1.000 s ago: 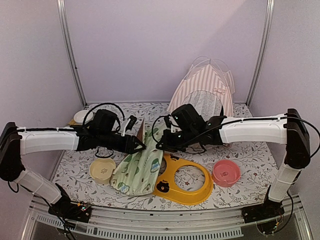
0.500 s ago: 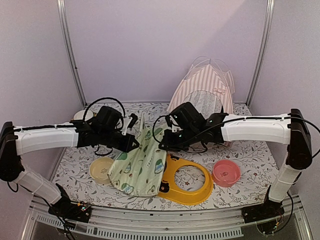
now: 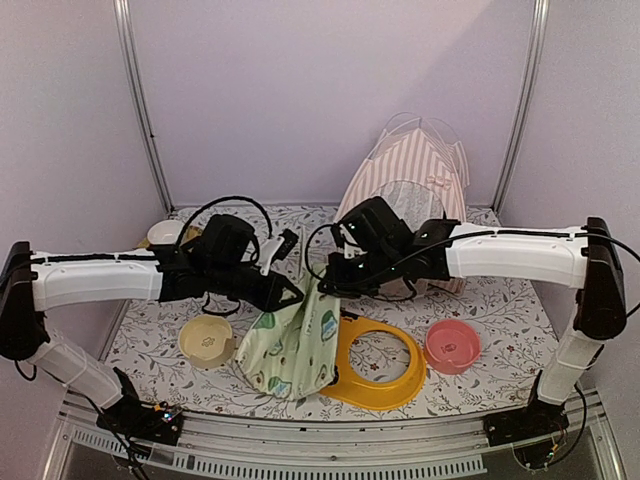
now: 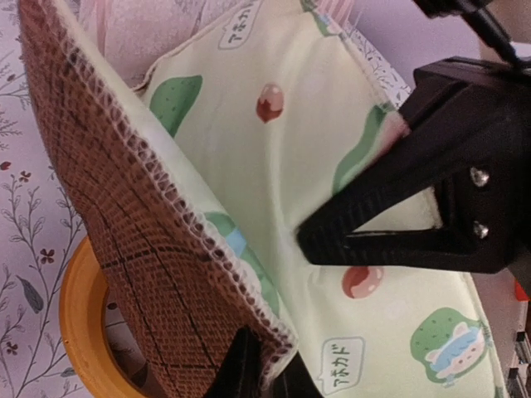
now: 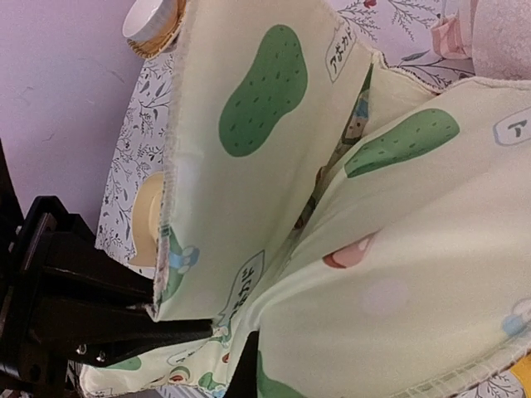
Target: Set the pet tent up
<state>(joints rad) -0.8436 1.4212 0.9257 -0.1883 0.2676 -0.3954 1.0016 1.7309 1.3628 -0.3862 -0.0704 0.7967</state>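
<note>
The pet tent, pink-and-white striped with a lace door, stands at the back right of the table. In front of it a green cartoon-print mat with a brown quilted underside hangs folded between both arms. My left gripper is shut on one corner of the mat, its fingertips pinching the stitched edge. My right gripper is shut on the mat's other edge, a hand's width from the left one. In the left wrist view the right gripper's fingers clamp the green face.
A yellow feeder stand with round holes lies under and right of the hanging mat. A pink bowl sits to its right, a cream bowl to the left, a white bowl at the back left.
My left gripper has shut on the mat's corner and moved right toward the right gripper. The mat is still held up and now hangs folded between the two.
</note>
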